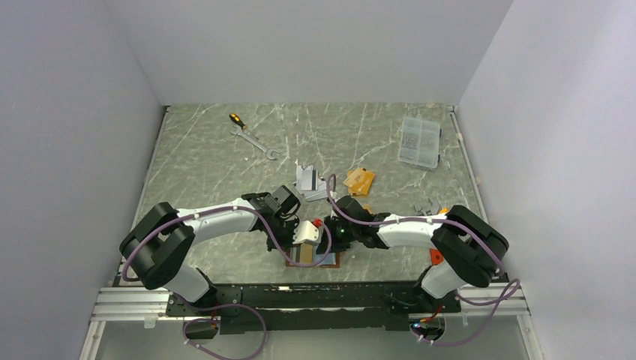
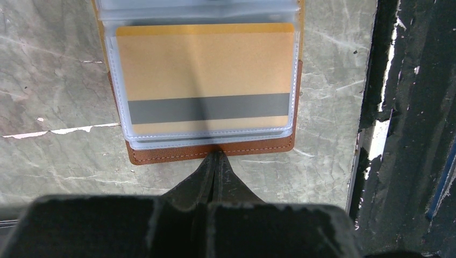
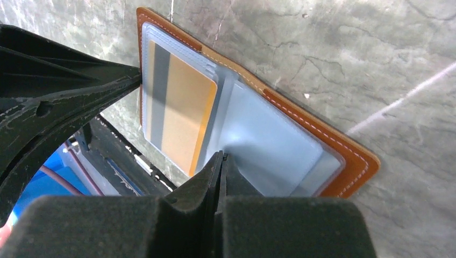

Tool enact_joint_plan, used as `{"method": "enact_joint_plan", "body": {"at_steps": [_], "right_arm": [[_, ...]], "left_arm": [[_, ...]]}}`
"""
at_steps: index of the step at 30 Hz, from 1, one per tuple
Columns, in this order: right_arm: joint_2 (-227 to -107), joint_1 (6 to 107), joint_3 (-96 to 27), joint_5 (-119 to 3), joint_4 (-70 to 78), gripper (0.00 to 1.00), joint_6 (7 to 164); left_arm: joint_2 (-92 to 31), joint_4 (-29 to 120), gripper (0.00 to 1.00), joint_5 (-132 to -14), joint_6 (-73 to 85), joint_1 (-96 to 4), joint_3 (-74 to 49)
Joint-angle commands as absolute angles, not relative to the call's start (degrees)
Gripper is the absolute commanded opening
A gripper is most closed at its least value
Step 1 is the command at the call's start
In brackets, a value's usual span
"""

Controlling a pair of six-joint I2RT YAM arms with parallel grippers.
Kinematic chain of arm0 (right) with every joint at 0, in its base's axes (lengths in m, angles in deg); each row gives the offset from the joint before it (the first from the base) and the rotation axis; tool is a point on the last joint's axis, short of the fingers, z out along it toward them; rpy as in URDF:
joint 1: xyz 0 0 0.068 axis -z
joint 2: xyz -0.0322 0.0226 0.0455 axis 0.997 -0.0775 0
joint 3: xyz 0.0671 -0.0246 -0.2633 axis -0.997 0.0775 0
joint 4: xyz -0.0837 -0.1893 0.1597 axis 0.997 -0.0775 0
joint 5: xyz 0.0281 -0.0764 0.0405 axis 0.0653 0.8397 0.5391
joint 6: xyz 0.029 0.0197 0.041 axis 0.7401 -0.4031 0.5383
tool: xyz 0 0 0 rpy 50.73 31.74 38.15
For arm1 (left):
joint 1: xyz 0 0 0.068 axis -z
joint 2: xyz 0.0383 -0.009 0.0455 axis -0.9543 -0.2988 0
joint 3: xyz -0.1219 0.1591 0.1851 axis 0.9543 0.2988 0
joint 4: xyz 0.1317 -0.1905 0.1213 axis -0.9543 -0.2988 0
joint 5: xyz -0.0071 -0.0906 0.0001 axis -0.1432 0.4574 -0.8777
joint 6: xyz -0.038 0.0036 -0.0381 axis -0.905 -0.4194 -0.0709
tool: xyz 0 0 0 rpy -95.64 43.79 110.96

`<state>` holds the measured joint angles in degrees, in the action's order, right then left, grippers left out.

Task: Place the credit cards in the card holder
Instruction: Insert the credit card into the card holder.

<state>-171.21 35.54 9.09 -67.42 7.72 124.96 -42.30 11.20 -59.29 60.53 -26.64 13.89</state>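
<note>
The card holder [image 2: 161,155] lies open near the table's front edge [image 2: 367,107], tan-brown leather with clear sleeves. A gold-orange credit card [image 2: 204,64] with a dark stripe sits inside one sleeve; in the right wrist view this card [image 3: 180,115] lies left of an empty sleeve [image 3: 269,145]. My left gripper [image 2: 218,156] is shut, its tips against the holder's leather edge. My right gripper [image 3: 220,157] is shut, tips resting on the clear sleeves. In the top view both grippers stand over the card holder [image 1: 330,262]. More credit cards lie farther back: silver-grey ones [image 1: 309,180] and gold-orange ones [image 1: 358,180].
A wrench [image 1: 255,142] and a small screwdriver [image 1: 237,120] lie at the back left. A clear plastic box [image 1: 420,141] stands at the back right. The black rail [image 2: 408,134] of the arm bases runs just past the front edge. White walls enclose three sides.
</note>
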Motion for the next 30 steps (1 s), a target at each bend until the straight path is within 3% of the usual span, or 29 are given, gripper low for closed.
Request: {"method": "enact_joint_plan", "body": {"at_steps": [1, 12, 18, 22, 25, 28, 29, 30], "right_arm": [[-174.49, 35.31, 7.88, -68.91, 10.58, 0.0, 125.33], [-174.15, 34.65, 2.71, -70.79, 8.0, 0.0, 124.59], [-171.64, 35.56, 0.11, -68.86, -1.6, 0.01, 122.12], [-163.0, 41.75, 1.37, -68.04, -5.08, 0.22, 121.4], [-156.91, 47.6, 0.86, -67.27, -8.76, 0.31, 119.45], [-153.35, 54.2, -0.83, -66.21, -11.8, 0.37, 117.91], [-152.81, 56.49, -1.56, -66.03, -12.42, 0.39, 117.56], [-152.44, 58.44, -2.24, -65.67, -12.78, 0.42, 117.26]], "left_arm": [[-43.43, 11.2, 0.0, -63.82, 62.29, -27.15, 15.93], [-44.13, 10.18, 0.0, -64.08, 62.86, -27.1, 12.93], [-40.39, 7.15, 0.0, -65.62, 62.38, -27.16, 10.39], [-35.43, 3.81, 0.01, -68.01, 62.05, -28.07, 8.05], [-31.24, 1.1, 0.1, -70.04, 62.08, -29.4, 4.96], [-28.19, -0.84, 0.42, -72.36, 62.04, -30.62, 0.71], [-27.6, -1.02, 0.82, -72.93, 61.9, -30.92, -1.03], [-27.48, -0.91, 0.97, -73.62, 61.46, -31.36, -2.8]]}}
